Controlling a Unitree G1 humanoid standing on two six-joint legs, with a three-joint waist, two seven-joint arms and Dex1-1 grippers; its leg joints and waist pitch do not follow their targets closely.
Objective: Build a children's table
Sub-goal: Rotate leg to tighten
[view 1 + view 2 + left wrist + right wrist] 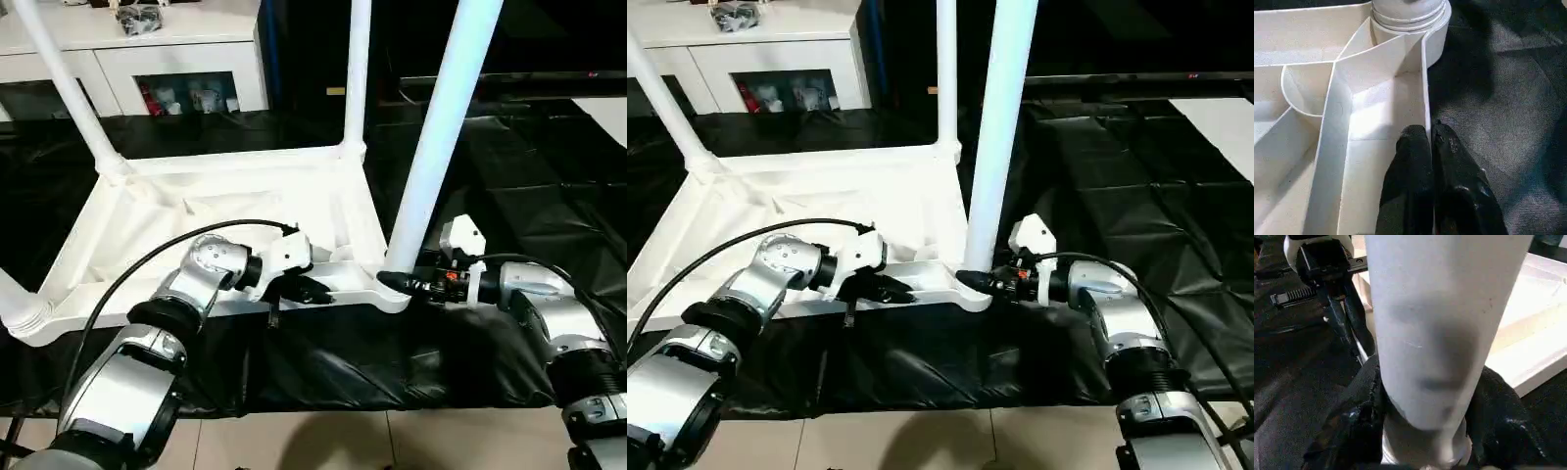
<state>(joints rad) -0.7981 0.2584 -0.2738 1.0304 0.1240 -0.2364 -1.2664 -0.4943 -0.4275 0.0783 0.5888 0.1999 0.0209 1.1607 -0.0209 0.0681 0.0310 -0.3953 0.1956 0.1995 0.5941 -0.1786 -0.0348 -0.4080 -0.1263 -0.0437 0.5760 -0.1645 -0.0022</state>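
The tabletop [225, 211] is laid upside down on the black sheet [529, 176], ribbed underside up, left of centre in the head view. Legs are seen standing in its corners: one at eleven o'clock [69, 83], one at twelve [355, 69], and the big near leg [436, 127] rising from the socket at four o'clock. A fourth is just caught at the nine o'clock edge.

The near leg's base is straddled by the right gripper [397, 284], its fingers half open and wrapped round the tube. The tabletop's near rim is pinched by the left gripper [313, 291], fingers [1410, 176] closed tight on the thin wall.

It is judged light, stiff, hollow plastic, smooth and likely slippery. The leg is best taken low, by the socket; the top, by a rib or rim.
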